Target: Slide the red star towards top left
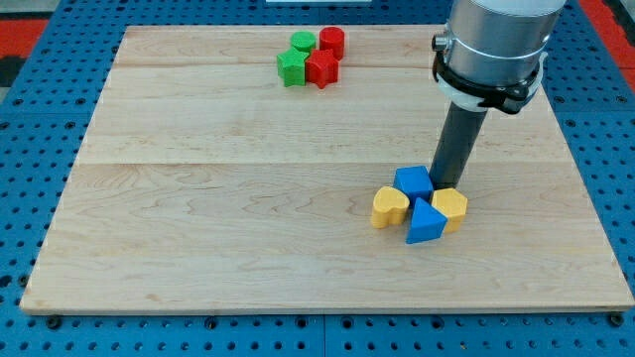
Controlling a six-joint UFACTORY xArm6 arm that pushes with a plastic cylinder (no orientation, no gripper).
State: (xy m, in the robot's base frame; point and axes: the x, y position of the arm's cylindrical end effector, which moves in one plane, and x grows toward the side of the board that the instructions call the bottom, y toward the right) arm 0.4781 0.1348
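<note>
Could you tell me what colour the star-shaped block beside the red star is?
Green star, camera view.

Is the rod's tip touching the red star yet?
Apart. The camera view shows my tip down among the blue and yellow blocks, with bare board between it and the red star near the view's top.

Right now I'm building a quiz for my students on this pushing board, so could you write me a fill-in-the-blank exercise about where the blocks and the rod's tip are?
1. The red star sits in a cluster near the view's ____ edge.
2. Touching the red star on its left is a ____ star.
3. My tip is down by the blue and ____ blocks, far from the red star.
4. The blue triangle lies between two ____ blocks.

Missing words: top; green; yellow; yellow
</note>
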